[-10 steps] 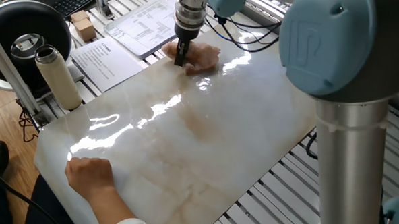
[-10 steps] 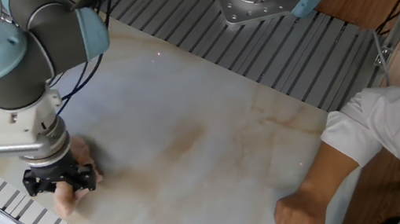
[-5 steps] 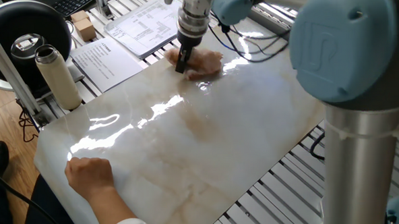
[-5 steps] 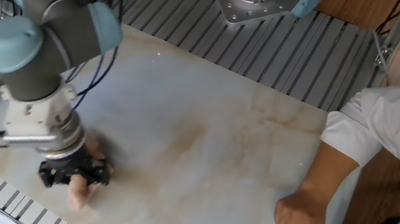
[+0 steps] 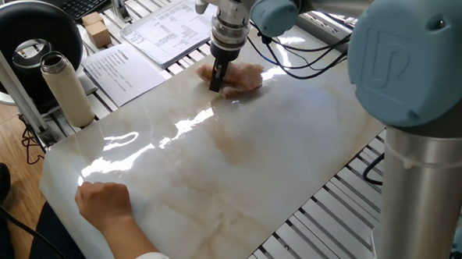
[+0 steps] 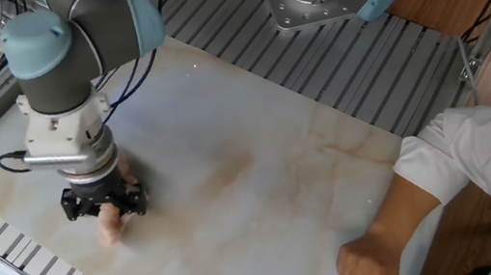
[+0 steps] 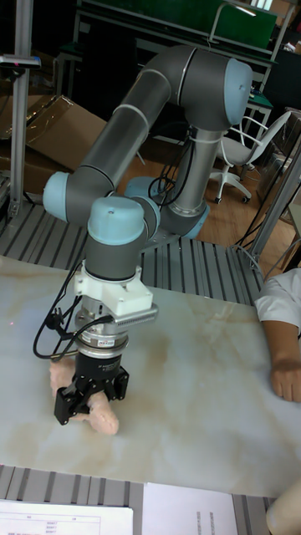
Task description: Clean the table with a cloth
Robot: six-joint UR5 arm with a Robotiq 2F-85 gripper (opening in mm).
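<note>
Pressed down near the upper middle of one fixed view: hand (image 5: 216,81) pinching the cloth (image 5: 236,77) against the surface (image 5: 217,161). Beside it, papers (image 5: 127,68) and a bottle (image 5: 67,88). In the tall fixed view, the whole arm (image 7: 150,125) above.

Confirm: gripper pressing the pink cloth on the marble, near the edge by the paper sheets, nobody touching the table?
Not quite. A person's hand rests on the table, as one fixed view shows. The rest holds: gripper on the cloth near the paper sheets.
</note>
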